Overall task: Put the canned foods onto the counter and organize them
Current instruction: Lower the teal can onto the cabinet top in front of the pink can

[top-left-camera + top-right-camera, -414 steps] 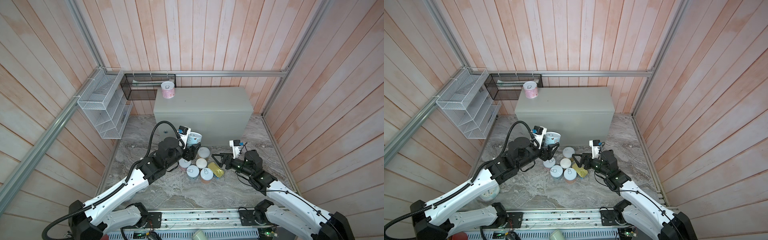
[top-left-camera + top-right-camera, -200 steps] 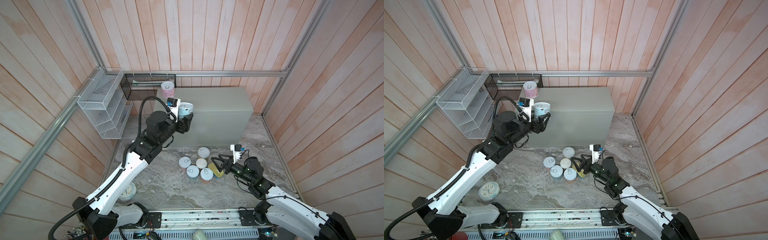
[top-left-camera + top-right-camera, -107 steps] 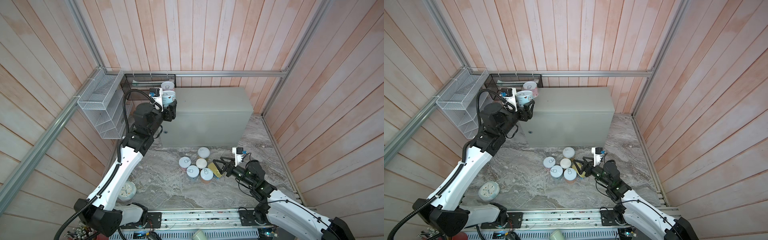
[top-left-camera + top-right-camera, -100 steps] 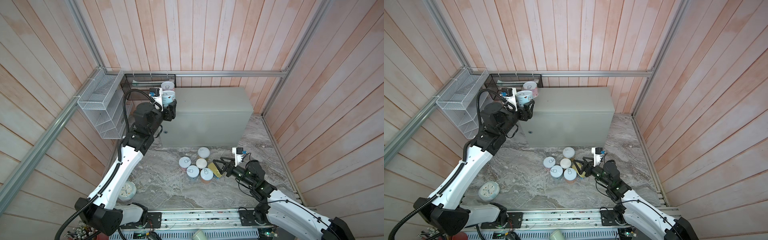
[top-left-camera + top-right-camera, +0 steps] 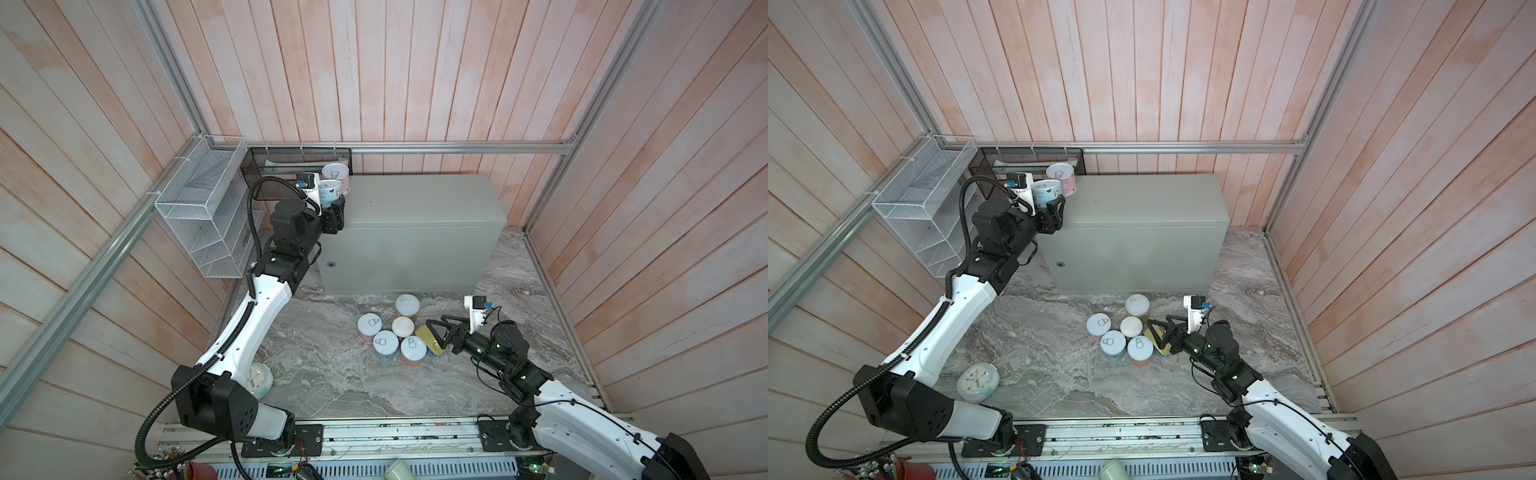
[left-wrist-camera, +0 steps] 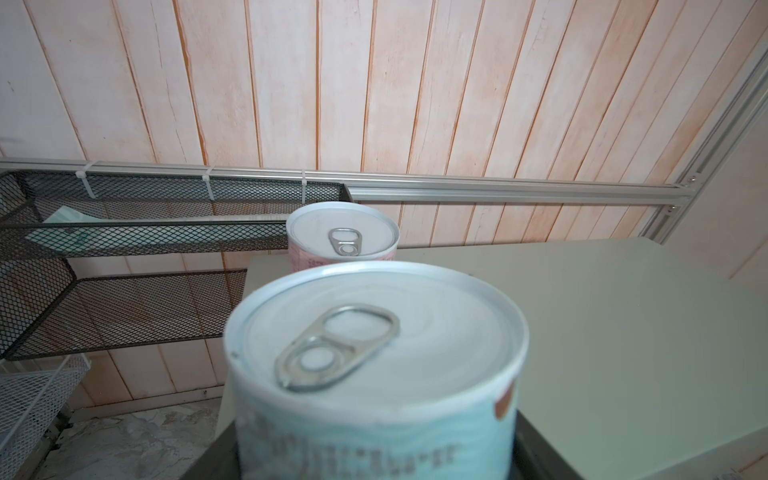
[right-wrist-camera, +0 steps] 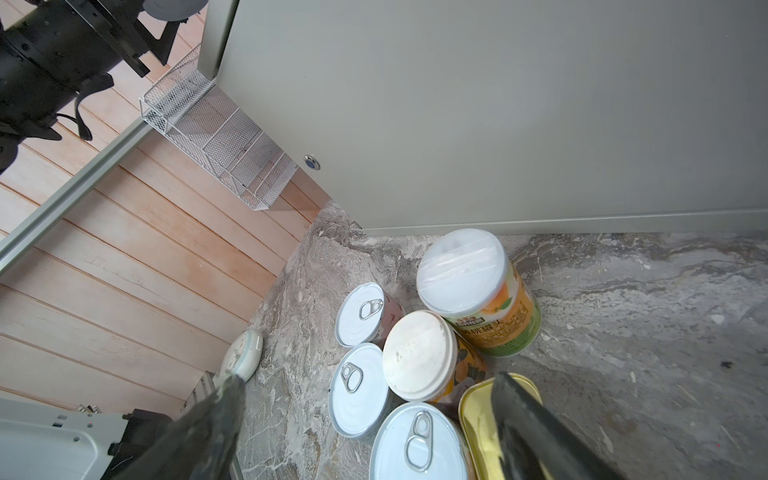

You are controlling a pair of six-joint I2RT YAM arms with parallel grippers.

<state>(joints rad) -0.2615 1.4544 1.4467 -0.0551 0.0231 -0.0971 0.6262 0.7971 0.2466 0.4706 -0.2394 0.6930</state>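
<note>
Left tool point(image 5: 331, 204) pinches a blue can point(image 5: 330, 192) by its sides and holds it upright at the desk's point(image 5: 415, 203) left front corner. In the left wrist view the can is just inside the desk's left edge; whether its base rests on the top I cannot tell.

A pink can point(image 5: 336, 174) stands just behind it at the back left corner, close against the black mesh rack point(image 5: 291, 166). From these two cans to its right edge, the desk top lies bare.

Right tool point(image 5: 437, 336) is low over the marble floor point(image 5: 332, 382) with its jaws spread, above the gold tin point(image 7: 482, 411); contact I cannot tell.

Two tall cans point(image 5: 406, 304) and three pull-tab cans point(image 5: 385, 341) crowd together left of the tin, near the desk front. Open floor lies right of the cluster.
</note>
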